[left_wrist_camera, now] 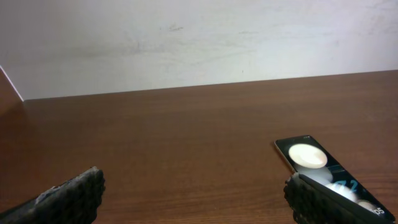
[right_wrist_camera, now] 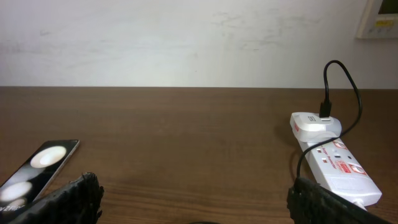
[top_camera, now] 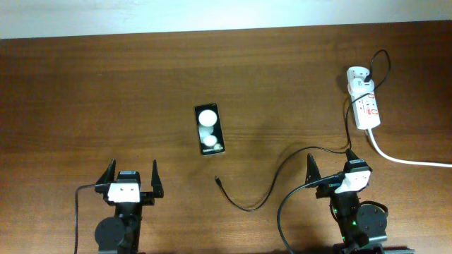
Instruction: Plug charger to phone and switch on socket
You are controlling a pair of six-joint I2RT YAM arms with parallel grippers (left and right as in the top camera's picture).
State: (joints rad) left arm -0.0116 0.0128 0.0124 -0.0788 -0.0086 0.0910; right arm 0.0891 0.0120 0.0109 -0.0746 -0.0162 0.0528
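Brown tabletop [top_camera: 85,92], my left gripper [top_camera: 133,169] and right gripper [top_camera: 330,166] both released at the front edge; I'd pinch the charger [top_camera: 247,209] just behind its tip [top_camera: 218,180], facing the phone [top_camera: 210,129].

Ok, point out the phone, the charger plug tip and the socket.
phone [top_camera: 210,129]: overhead view, middle of its screen.
charger plug tip [top_camera: 219,181]: overhead view, free end of the black cable.
socket [top_camera: 365,101]: overhead view, middle of the white strip body.

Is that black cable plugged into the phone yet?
Not plugged in. The charger's plug tip lies loose on the table, clearly apart from the phone.
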